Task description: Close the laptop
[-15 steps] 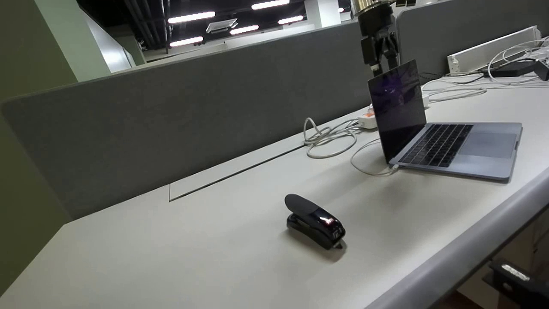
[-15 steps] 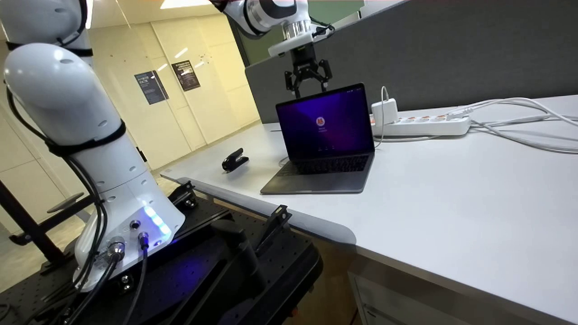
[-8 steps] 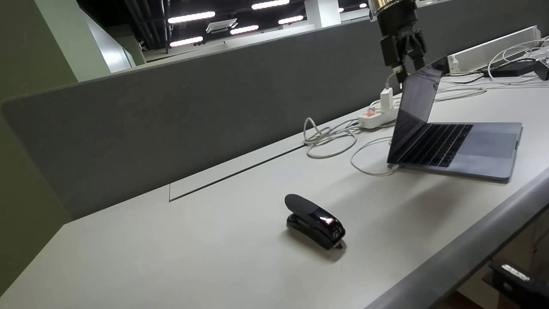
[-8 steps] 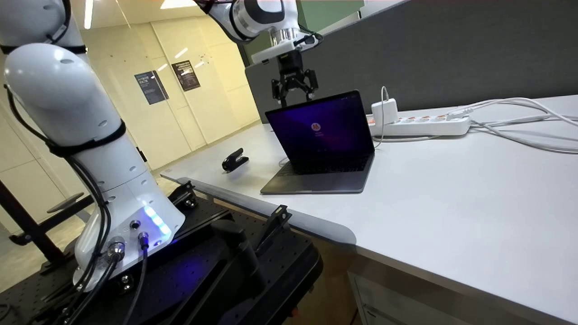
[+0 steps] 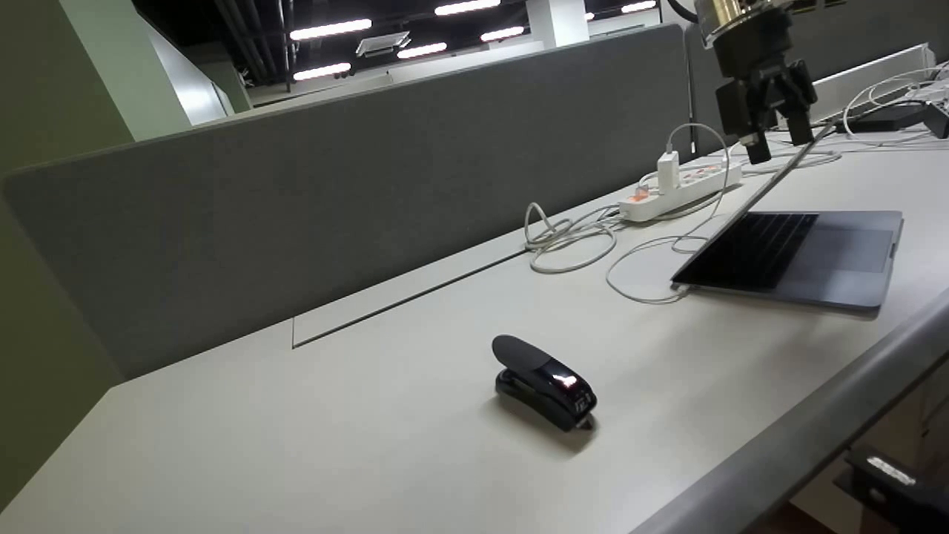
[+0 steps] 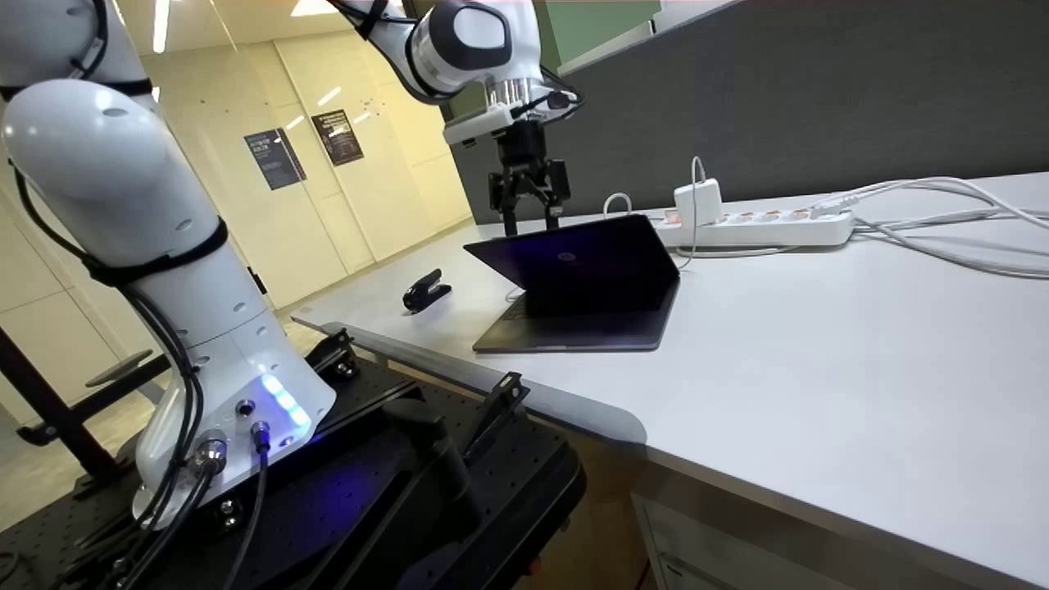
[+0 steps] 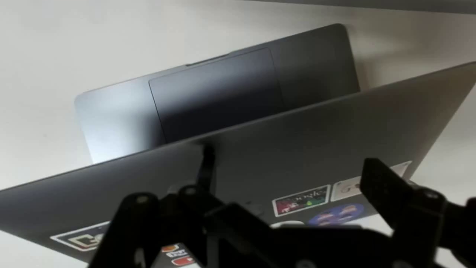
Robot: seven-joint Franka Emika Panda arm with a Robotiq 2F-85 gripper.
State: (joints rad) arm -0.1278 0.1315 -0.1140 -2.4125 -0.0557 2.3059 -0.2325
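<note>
Gripper (image 6: 531, 224) at outer face of lid (image 7: 316, 141), fingers (image 7: 385, 186) apart, contact unclear. Laptop (image 6: 574, 332) just below gripper, lid tilted over base (image 7: 119, 108), top edge near fingertips. Front desk edge (image 5: 815, 430) beyond base; stapler (image 5: 549, 382) well apart sideways, white desk (image 5: 371, 445) between.

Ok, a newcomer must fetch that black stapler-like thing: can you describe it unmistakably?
On the white desk find the grey laptop, its lid partway down. In both exterior views the stapler-like thing lies left of it in the picture. Unlike the laptop and white power strip, it is small, shiny black and gaping at one end.
</note>
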